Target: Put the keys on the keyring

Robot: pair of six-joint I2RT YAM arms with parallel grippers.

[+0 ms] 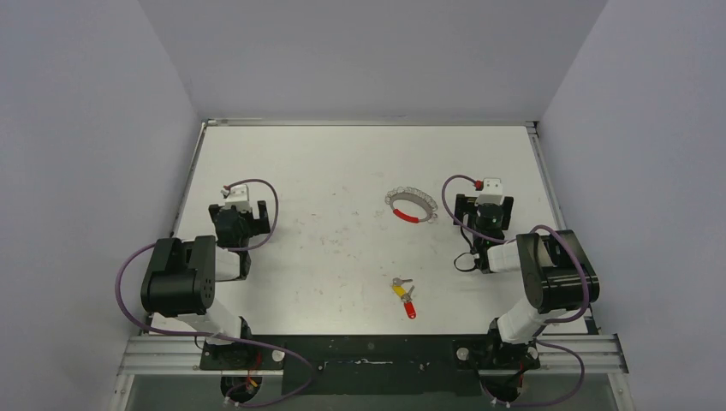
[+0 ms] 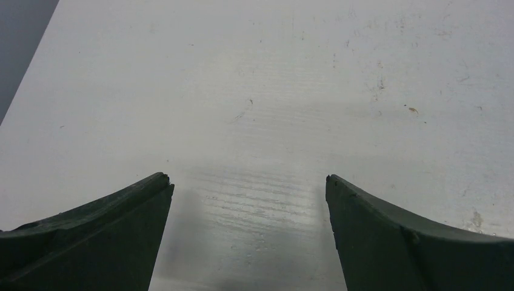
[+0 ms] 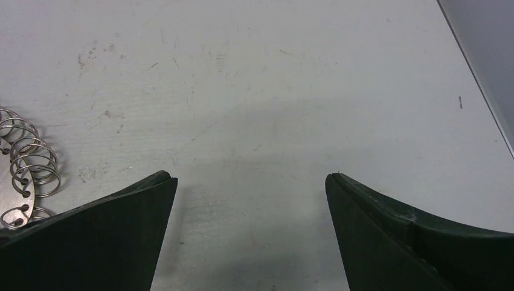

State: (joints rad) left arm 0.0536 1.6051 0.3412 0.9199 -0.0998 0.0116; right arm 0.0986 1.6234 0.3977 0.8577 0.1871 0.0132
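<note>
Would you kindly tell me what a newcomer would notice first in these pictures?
The keyring, a silver coil with a red sleeve, lies on the table left of the right gripper. The keys, yellow- and red-headed, lie closer to the near edge. The left gripper and the right are open and empty.

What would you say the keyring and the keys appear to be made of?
Keyring: looks like shiny silvery metal wire, coiled in loops, with a red sleeve, probably plastic. Keys: silvery metal with yellow and red heads, likely plastic, though too small for certainty.
</note>
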